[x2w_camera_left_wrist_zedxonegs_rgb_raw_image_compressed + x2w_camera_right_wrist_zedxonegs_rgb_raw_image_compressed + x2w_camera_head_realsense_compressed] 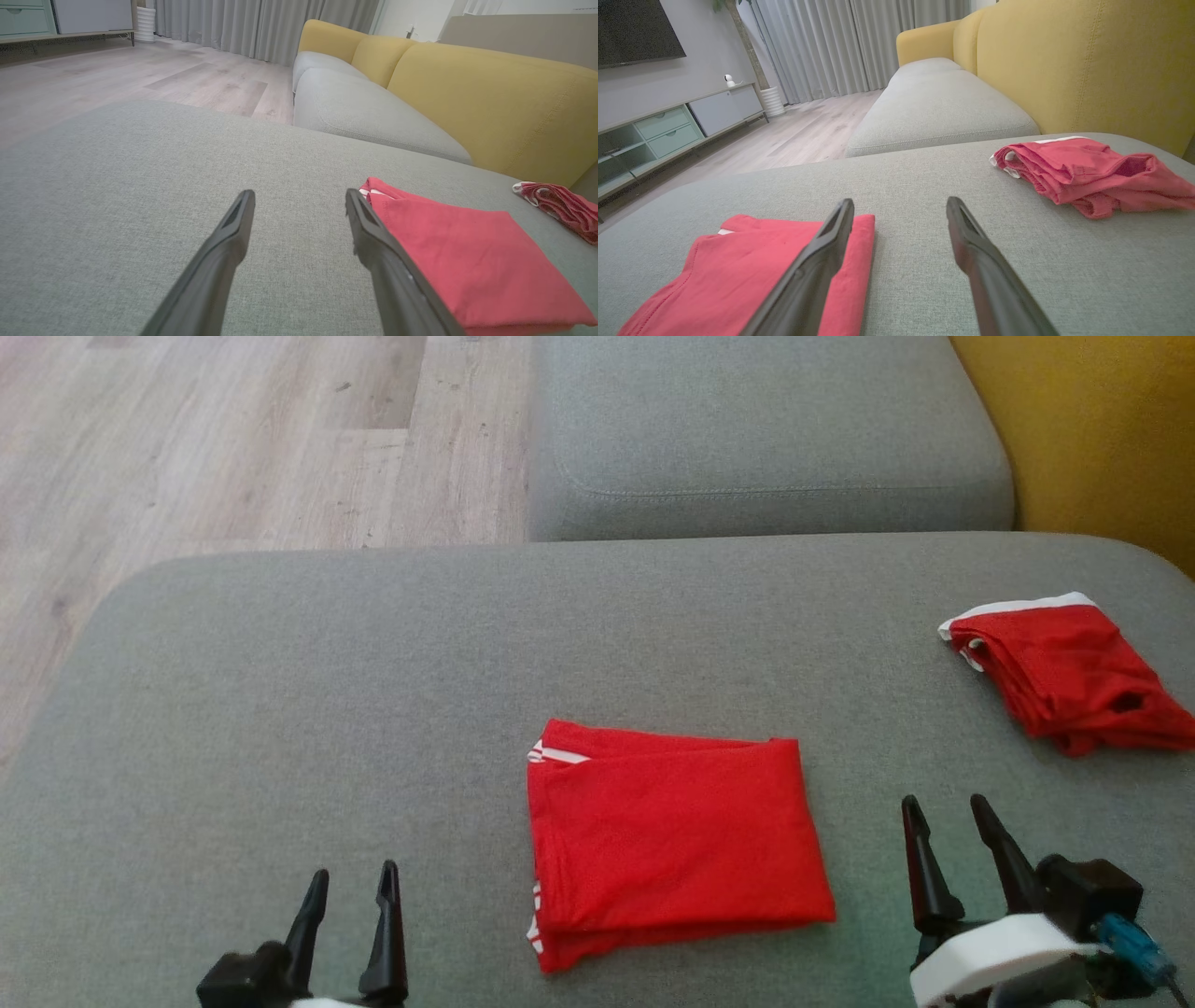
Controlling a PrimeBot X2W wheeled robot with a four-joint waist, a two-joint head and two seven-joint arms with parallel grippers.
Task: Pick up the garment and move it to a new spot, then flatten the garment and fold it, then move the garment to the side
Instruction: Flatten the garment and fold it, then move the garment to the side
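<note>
A red garment (672, 840) with white trim lies folded into a neat rectangle on the grey cushion (327, 709), between my two grippers. In the left wrist view the folded garment (476, 261) sits just right of my fingers; in the right wrist view the same folded garment (747, 275) lies at the lower left, partly behind my left finger. My left gripper (355, 882) stands open and empty at the lower left. My right gripper (945, 807) is open and empty at the lower right.
A second red garment (1064, 677) with a white band lies crumpled at the cushion's far right, and this second garment (1092, 175) is ahead of my right gripper. Another grey seat cushion (766, 429) and a yellow backrest (1092, 429) lie beyond. Wooden floor (233, 439) is at left.
</note>
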